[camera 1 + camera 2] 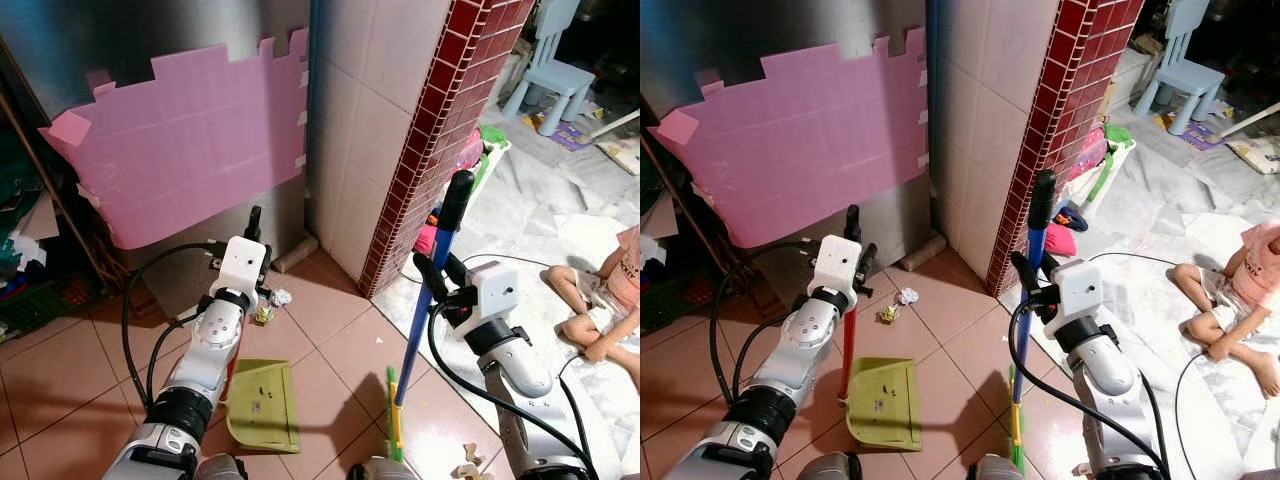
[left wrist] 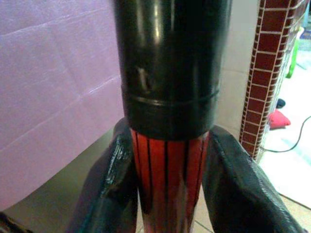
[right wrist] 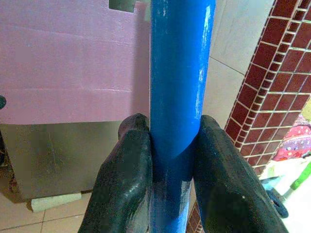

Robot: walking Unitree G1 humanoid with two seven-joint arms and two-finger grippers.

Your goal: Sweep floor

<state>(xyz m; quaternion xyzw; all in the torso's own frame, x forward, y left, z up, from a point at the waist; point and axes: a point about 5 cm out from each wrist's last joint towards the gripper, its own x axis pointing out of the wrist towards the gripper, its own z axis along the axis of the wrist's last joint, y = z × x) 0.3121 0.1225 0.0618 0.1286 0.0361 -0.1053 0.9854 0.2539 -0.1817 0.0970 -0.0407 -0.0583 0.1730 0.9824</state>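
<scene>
Left claw (image 1: 855, 262) grips dustpan handle (image 1: 850, 340); right claw (image 3: 167, 174) clamps blue broom (image 1: 420, 330).

My blue-handled broom (image 1: 420, 320) stands nearly upright, green head on the tiled floor (image 1: 330, 300). My green dustpan (image 1: 264, 404), red handle upright, lies flat nearby. Crumpled paper scraps (image 1: 280, 297) lie just beyond it.

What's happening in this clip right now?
The robot stands on a tiled floor with a tool in each gripper. The left gripper is closed on the red handle of a green dustpan resting on the tiles. The right gripper clamps the blue broom handle, the broom standing nearly upright. Two crumpled scraps lie on the floor just beyond the dustpan, not yet swept in. A person sits on the floor to the right.
</scene>
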